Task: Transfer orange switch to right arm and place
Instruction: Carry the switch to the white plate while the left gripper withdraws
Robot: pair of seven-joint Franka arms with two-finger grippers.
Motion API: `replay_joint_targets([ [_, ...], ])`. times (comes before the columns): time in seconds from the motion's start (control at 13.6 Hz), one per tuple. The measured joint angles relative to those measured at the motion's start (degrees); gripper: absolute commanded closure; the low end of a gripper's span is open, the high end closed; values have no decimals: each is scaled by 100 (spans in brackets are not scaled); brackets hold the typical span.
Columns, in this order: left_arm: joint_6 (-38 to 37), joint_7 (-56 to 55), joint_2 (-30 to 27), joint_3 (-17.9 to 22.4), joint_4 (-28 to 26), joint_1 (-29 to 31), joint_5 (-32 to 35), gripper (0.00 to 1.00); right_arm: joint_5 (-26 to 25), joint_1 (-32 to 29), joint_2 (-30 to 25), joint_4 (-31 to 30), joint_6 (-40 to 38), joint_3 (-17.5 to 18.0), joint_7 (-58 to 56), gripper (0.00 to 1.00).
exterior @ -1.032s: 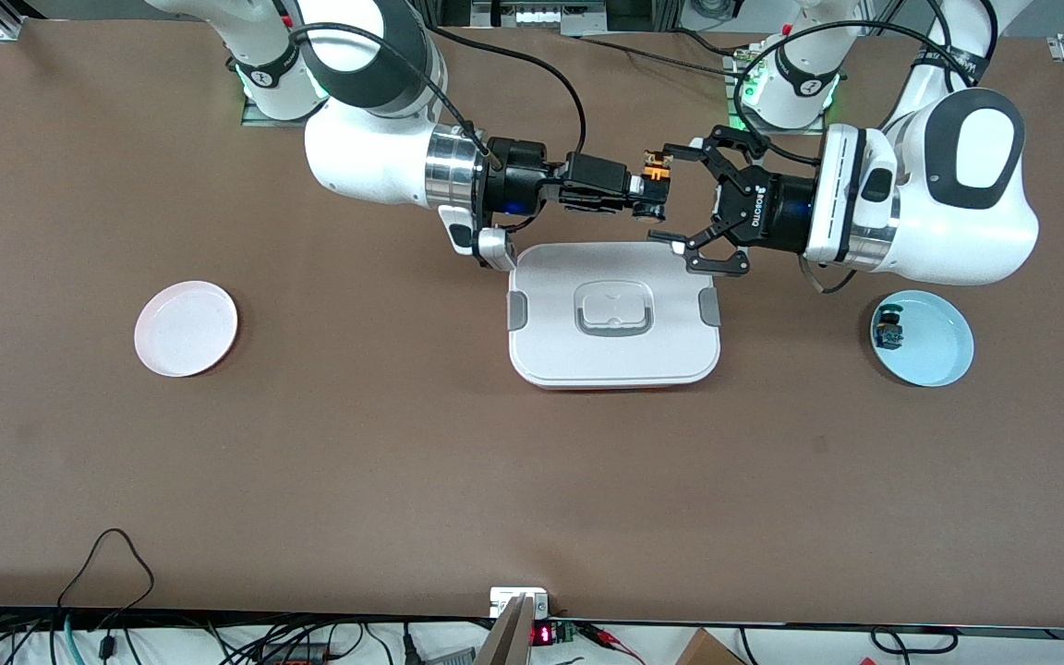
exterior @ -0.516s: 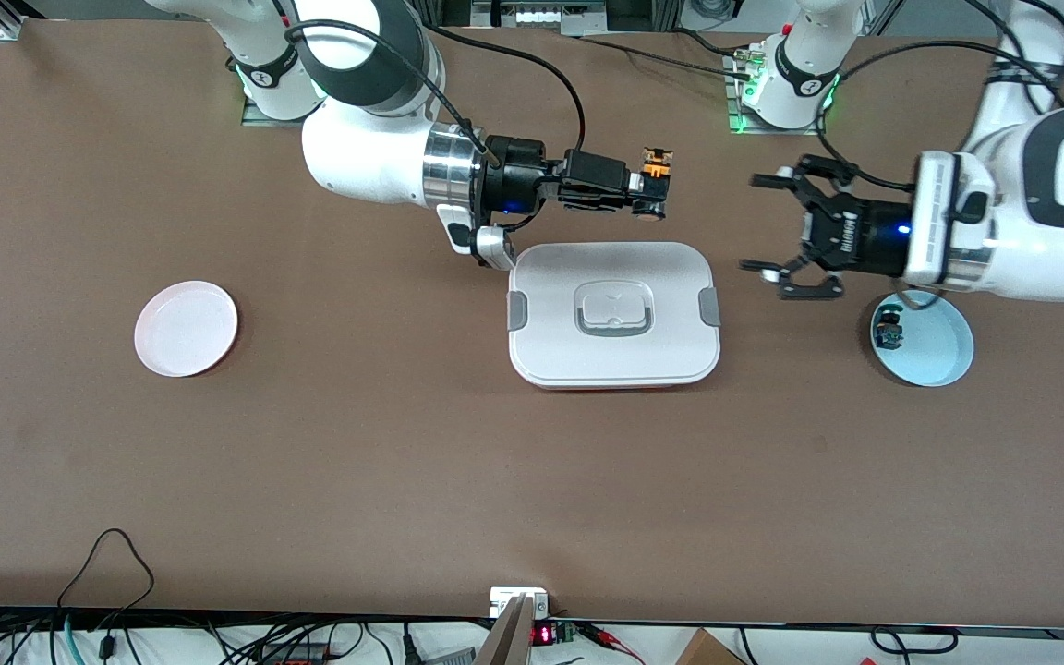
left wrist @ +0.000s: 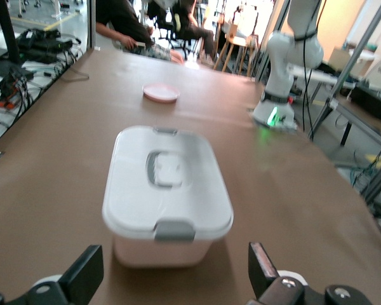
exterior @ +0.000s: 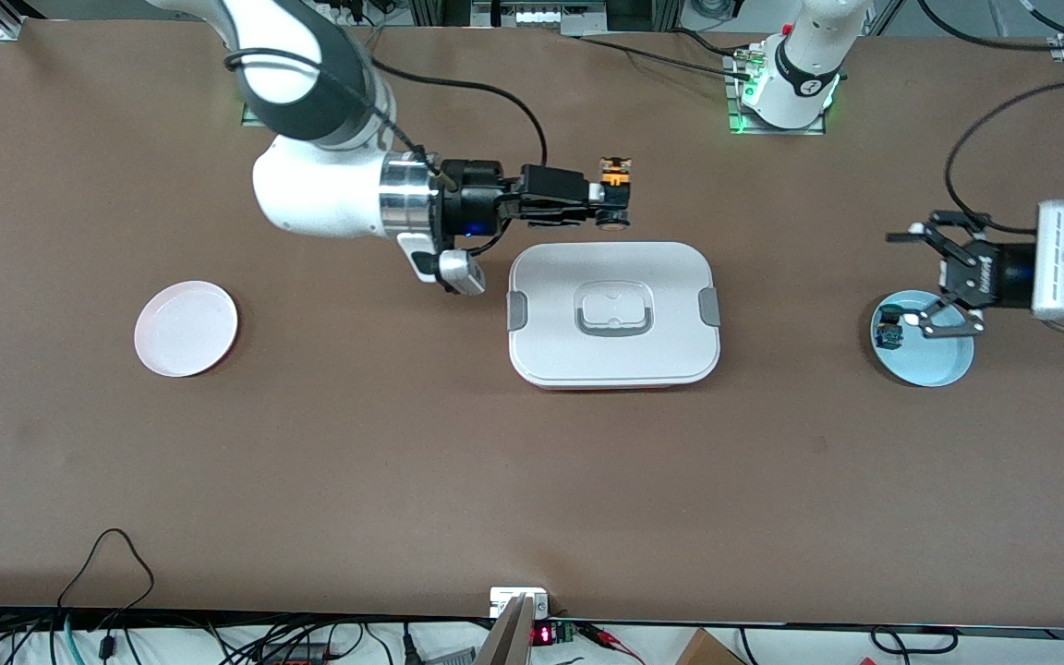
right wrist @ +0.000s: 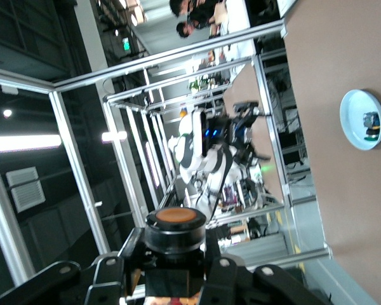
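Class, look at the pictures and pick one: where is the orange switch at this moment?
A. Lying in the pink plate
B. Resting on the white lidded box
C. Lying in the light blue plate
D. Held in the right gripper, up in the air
D: the orange switch sits clamped in the right gripper, above the table beside the white lidded box; the left gripper is open and empty over the light blue plate.

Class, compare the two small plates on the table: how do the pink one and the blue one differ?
The pink plate lies toward the right arm's end of the table; the blue plate lies toward the left arm's end. The pink plate holds nothing, while the blue plate holds a small blue-capped part. The open left gripper hangs over the blue plate's rim; no gripper is over the pink one. Both are round and shallow.
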Motion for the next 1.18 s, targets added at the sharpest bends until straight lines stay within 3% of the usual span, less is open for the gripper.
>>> replay_joint_targets([
  [0.22,1,-213,437,-2,780,90,1186,0,-203,-381,-5,-159,-583,-18,-3,98],
  [0.52,-91,-1458,328,-44,1603,214,2738,0,-1401,-937,-9,-199,-1374,-30,-3,98],
  [0.88,-246,-2717,-431,-157,1799,189,3536,0,-3016,-1646,-23,-209,-2457,-264,-25,98],
  [1.18,-719,-3650,-1189,-216,1793,47,3900,0,-4234,-1747,-25,-270,-2533,-331,-150,98],
])
